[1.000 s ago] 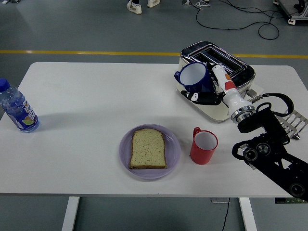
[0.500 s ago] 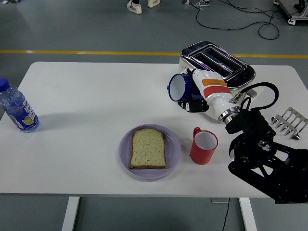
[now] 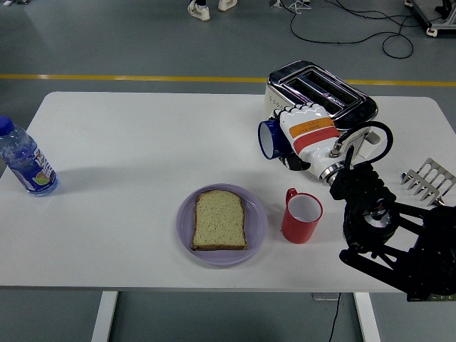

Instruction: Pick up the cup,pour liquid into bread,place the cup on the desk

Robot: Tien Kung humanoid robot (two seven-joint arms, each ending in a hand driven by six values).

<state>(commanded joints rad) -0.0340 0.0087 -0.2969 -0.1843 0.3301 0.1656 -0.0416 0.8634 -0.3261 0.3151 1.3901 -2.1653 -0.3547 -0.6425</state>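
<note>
My right hand [image 3: 298, 135] is shut on a blue cup [image 3: 268, 139], held in the air in front of the toaster and tipped on its side, its white mouth facing left. A slice of bread [image 3: 220, 220] lies flat on a purple plate [image 3: 187, 218] at the table's front middle, down and to the left of the cup. A red cup [image 3: 302, 216] stands upright just to the right of the plate, to the left of my right forearm. My left arm is out of the picture.
A silver toaster [image 3: 320, 89] stands behind my right hand. A metal toast rack [image 3: 427, 179] sits near the right edge. A water bottle [image 3: 26, 159] stands at the far left edge. A person's shoes [image 3: 210, 7] show on the floor beyond the table.
My right hand has rolled the blue cup from upright onto its side, mouth turned to the left, and the forearm is still to the right of the red cup.
</note>
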